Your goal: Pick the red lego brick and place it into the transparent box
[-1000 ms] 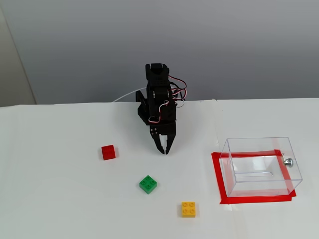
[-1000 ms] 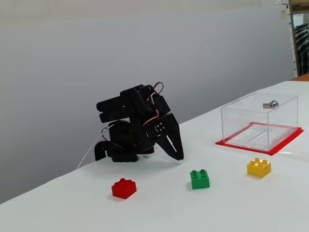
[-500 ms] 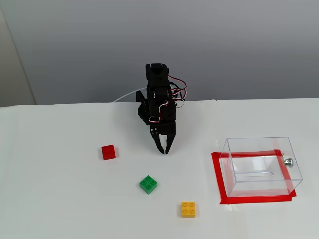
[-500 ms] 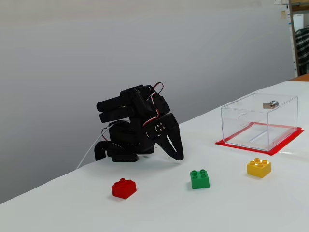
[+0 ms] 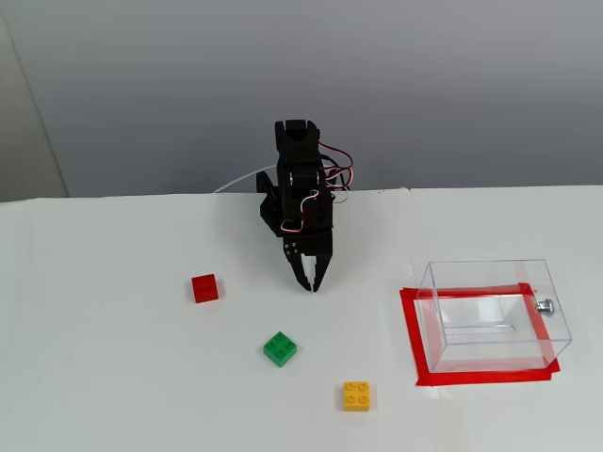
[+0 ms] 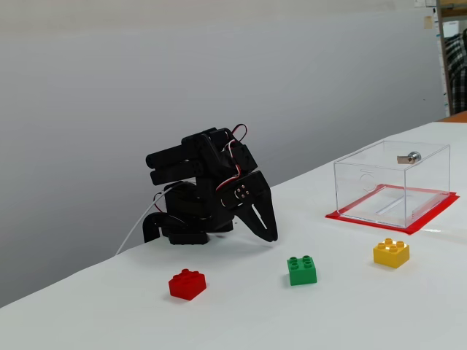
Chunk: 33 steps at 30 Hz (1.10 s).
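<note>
No readable text, label, brand, number or sign is found in either fixed view. Nothing is printed on the bricks, the box, the arm, the table or the wall.

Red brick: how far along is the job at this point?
Nothing looks done. The red brick sits on the table, apart from the gripper, which holds nothing and appears shut, pointing down. The box is empty. Left to do: reach, grasp, carry and drop it in the box.
</note>
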Each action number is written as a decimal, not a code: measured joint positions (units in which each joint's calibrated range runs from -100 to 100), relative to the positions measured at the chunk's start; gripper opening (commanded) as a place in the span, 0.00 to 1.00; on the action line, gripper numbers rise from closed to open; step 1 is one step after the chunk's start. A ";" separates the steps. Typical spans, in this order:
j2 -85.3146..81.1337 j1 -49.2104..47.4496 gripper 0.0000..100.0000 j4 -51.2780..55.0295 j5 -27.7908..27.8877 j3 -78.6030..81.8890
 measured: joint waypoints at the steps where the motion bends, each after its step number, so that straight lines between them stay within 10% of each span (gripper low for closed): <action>1: 0.00 0.00 0.02 0.00 0.00 0.00; 33: 22.41 6.73 0.02 0.69 -6.99 -30.63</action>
